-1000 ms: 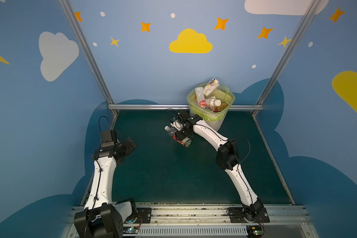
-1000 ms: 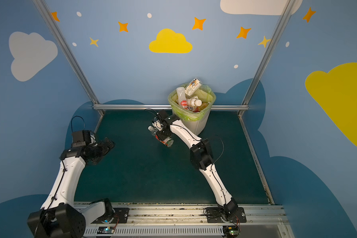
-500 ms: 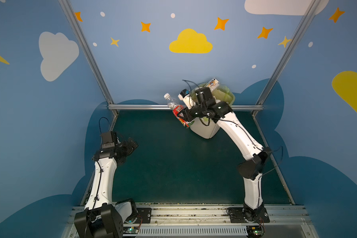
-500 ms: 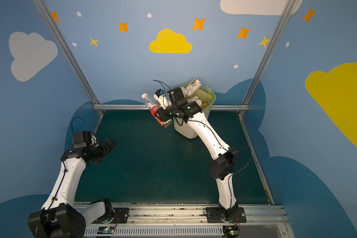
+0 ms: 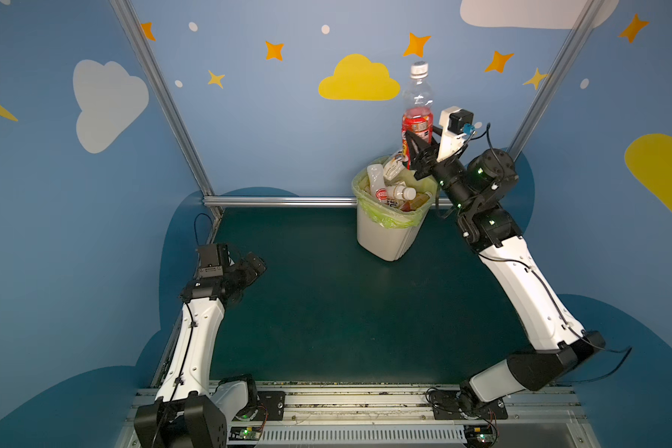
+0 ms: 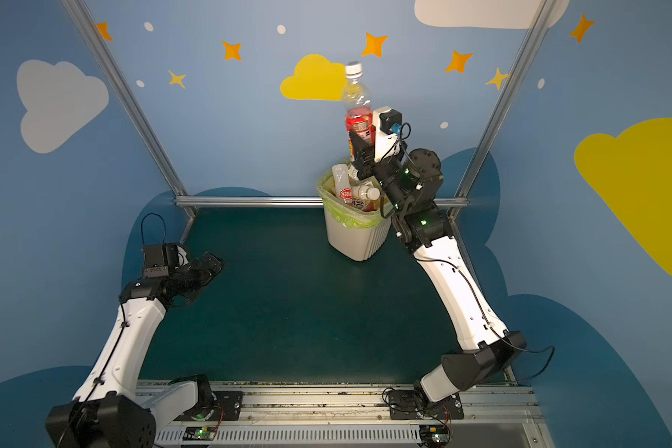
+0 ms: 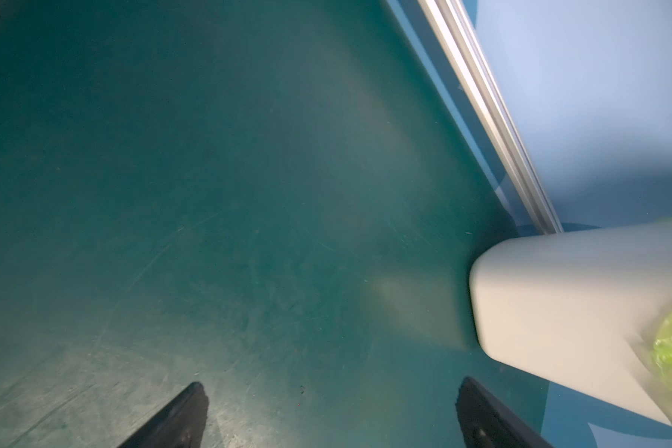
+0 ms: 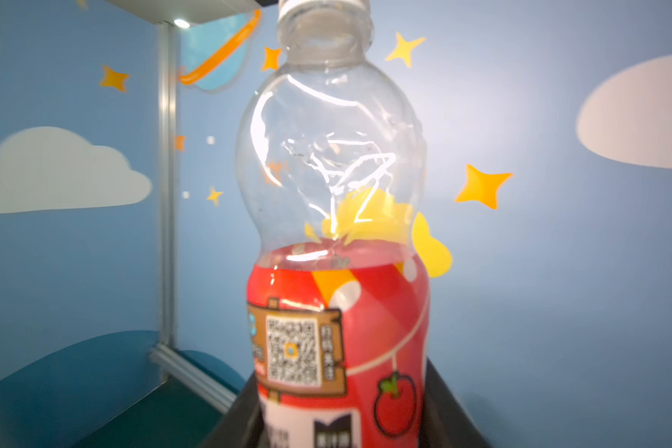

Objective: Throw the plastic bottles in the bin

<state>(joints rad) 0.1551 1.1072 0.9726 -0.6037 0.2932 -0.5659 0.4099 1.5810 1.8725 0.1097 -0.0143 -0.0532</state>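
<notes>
Task is looking nearly done: bin [image 5: 381,240] at 1 o'clock on the bench [image 5: 326,310] is sitting heaped with bottles [image 5: 398,192], none loose in view, right gripper [image 5: 414,149] is clamping a red-label bottle [image 5: 417,116] upright over its rim, and left gripper [image 5: 255,265] is idling wide open, empty, at 9 o'clock.

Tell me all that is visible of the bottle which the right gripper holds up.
The bottle is clear plastic with a white cap, a rounded see-through upper part and a red label showing a QR code and a red fruit. It stands upright, cap up, raised over the far edge of the bin. The right gripper is shut on its lower, labelled part; nothing else touches it.
</notes>
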